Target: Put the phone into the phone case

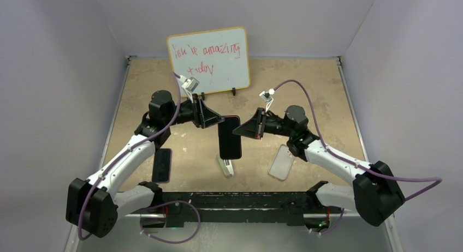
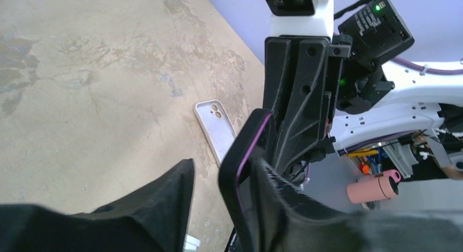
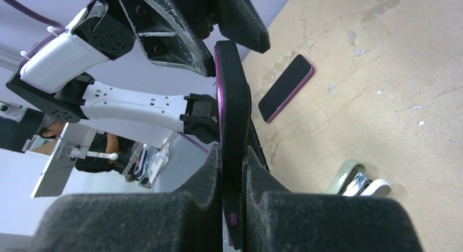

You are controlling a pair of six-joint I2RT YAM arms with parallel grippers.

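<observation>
A black phone with a purple edge (image 1: 229, 137) is held above the table between both grippers. My right gripper (image 1: 248, 127) is shut on its right edge; in the right wrist view the pads (image 3: 205, 175) clamp the phone (image 3: 232, 105). My left gripper (image 1: 212, 118) is open around the phone's upper left corner. In the left wrist view the phone (image 2: 244, 154) lies against one finger (image 2: 289, 203), with a gap to the other finger (image 2: 164, 203). The translucent whitish phone case (image 1: 282, 162) lies flat on the table under the right arm, and shows in the left wrist view (image 2: 215, 124).
A second dark phone (image 1: 161, 165) lies flat by the left arm, also in the right wrist view (image 3: 285, 87). A small grey stapler (image 1: 225, 166) lies just below the held phone. A whiteboard with red writing (image 1: 208, 60) stands at the back.
</observation>
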